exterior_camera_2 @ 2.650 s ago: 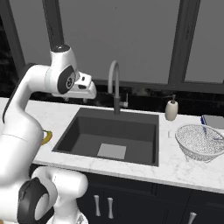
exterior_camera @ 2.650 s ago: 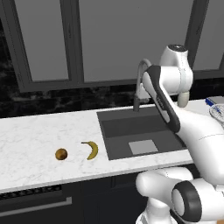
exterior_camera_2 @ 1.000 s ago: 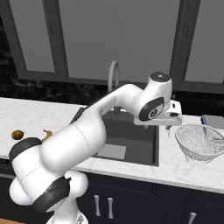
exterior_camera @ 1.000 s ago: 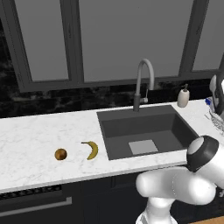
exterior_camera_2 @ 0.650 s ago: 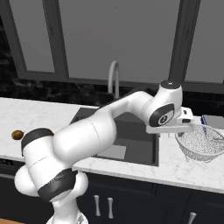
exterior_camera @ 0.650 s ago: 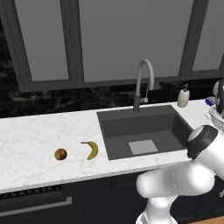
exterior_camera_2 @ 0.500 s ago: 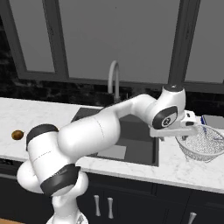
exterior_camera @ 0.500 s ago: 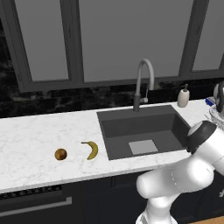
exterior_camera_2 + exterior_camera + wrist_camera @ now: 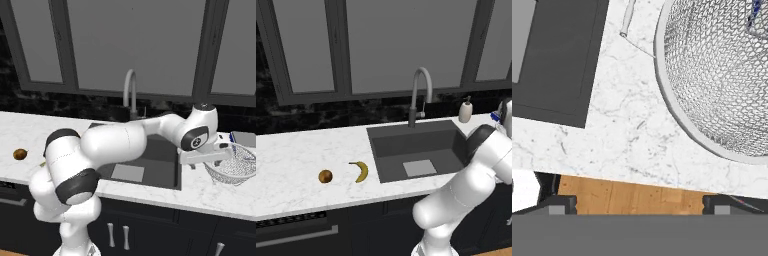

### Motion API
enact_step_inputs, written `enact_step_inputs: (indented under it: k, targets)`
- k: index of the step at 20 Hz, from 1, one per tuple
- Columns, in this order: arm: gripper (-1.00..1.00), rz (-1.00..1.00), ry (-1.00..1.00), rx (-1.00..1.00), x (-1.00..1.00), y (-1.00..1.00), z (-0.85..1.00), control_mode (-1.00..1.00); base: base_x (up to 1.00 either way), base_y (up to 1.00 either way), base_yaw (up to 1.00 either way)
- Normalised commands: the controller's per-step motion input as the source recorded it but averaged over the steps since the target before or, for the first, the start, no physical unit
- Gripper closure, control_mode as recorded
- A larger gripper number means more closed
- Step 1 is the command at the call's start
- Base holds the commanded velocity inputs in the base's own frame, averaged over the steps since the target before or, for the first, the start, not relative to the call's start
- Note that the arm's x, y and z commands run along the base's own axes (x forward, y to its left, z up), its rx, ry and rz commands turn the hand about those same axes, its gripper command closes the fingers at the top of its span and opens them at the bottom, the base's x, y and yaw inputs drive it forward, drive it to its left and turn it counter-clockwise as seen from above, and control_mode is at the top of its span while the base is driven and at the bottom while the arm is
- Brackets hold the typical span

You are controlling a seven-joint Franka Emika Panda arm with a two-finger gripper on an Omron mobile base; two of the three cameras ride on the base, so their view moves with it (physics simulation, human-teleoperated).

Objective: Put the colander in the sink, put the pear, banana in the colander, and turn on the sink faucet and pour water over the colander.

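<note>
The colander [image 9: 235, 162] is a silvery mesh bowl standing on the marble counter right of the sink [image 9: 150, 150]. In the hand view, the colander [image 9: 722, 75] sits at the upper right and a corner of the sink [image 9: 552, 60] at the upper left. My gripper [image 9: 220, 152] hovers over the counter's front edge just left of the colander's rim, open with nothing between its fingertips [image 9: 562, 202]. Far to the left lie the banana [image 9: 360, 171] and the pear [image 9: 325, 176], close together on the counter. The faucet [image 9: 421, 95] arches over the back of the sink [image 9: 416, 145].
A small white soap bottle [image 9: 465, 111] stands behind the sink's right corner. A thin white wire-like handle [image 9: 628, 20] lies on the counter beside the colander. Wooden floor [image 9: 632, 192] shows past the counter's front edge. Dark cabinets run below the counter.
The arm has swung right from over the sink to the colander's left rim and come lower. The jaws have stayed open. Fruit and colander have not moved.
</note>
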Motion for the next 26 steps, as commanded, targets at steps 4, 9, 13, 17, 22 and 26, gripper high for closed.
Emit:
enact_step_inputs:
  k: [4, 9, 13, 17, 22, 26]
  targets:
    - [-1.0, 0.1, 0.02, 0.0, 0.23, -0.15, -0.11, -1.0, 0.0, 0.0, 0.0]
    - [-1.0, 0.12, 0.01, 0.0, 0.2, -0.09, -0.17, -1.0, 0.0, 0.0, 0.0]
    - [-1.0, 0.12, 0.0, 0.0, 0.19, -0.03, -0.19, -1.0, 0.0, 0.0, 0.0]
    - [-1.0, 0.09, 0.0, 0.0, 0.21, -0.05, -0.17, -1.0, 0.0, 0.0, 0.0]
    - [-1.0, 0.04, 0.0, 0.0, 0.21, -0.19, -0.16, -1.0, 0.0, 0.0, 0.0]
    - [-1.0, 0.02, 0.01, 0.0, 0.2, -0.2, -0.16, -1.0, 0.0, 0.0, 0.0]
